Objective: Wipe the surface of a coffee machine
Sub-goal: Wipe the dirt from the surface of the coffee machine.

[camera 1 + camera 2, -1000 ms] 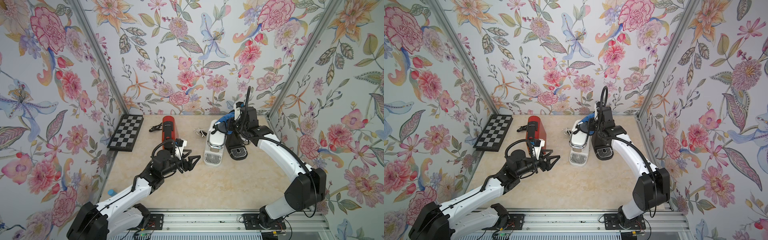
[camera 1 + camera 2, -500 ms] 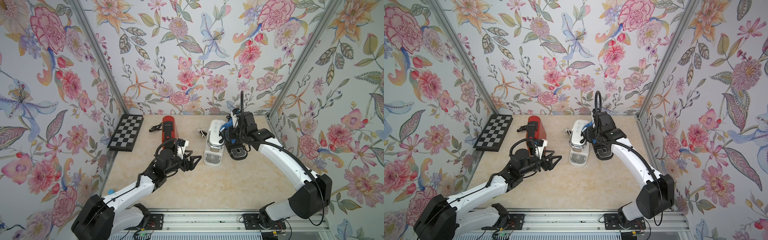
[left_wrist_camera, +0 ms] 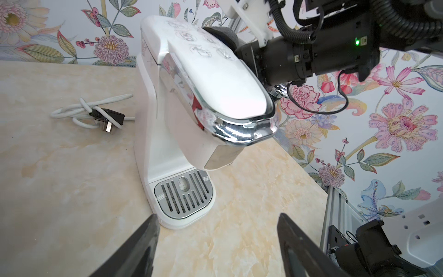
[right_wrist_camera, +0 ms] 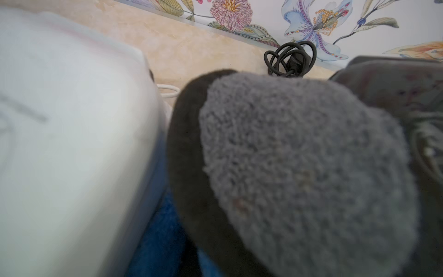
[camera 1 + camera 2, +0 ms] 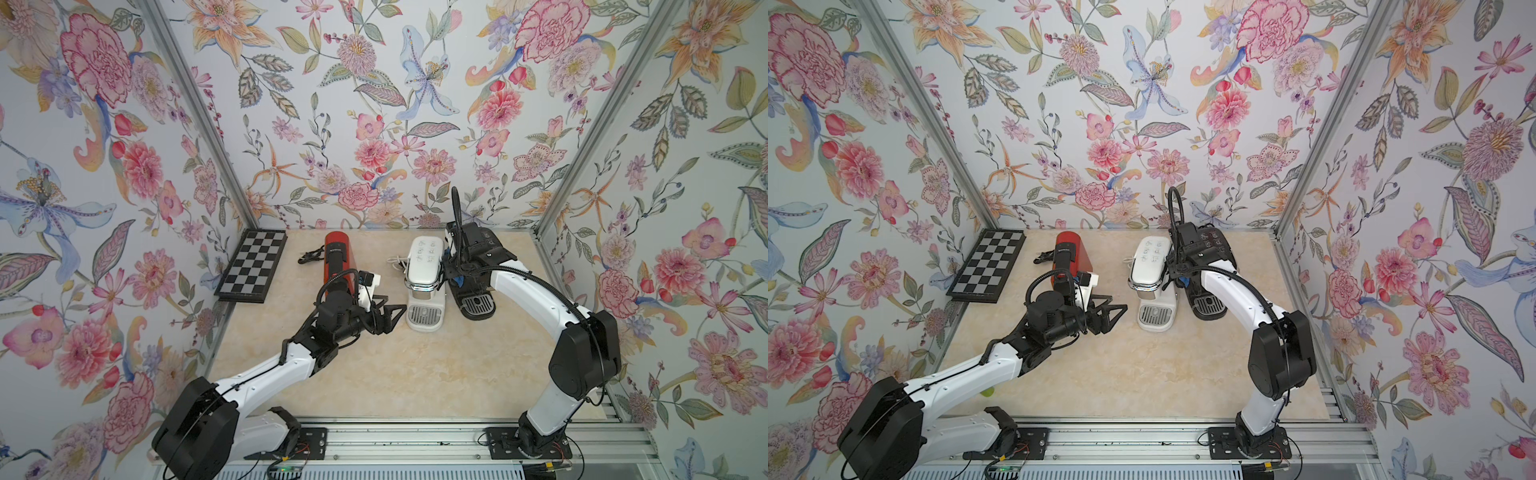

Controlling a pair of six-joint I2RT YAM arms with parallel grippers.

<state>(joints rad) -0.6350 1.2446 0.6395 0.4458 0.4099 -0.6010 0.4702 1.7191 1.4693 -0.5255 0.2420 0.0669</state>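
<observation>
Beside the white coffee machine point(image 5: 423, 266), our right gripper point(image 5: 451, 272) tight on grey cloth point(image 4: 299, 156), our left gripper point(image 5: 395, 320) agape

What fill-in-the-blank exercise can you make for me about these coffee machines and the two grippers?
1. The table holds ____ coffee machines.
2. The machine between the red one and the black one is ____.
3. The right gripper holds a gray cloth, while the left gripper has its fingers ____, with nothing between them.
4. The white cord on the table ends in a black ____.
Missing words: three; white; open; plug.
</observation>
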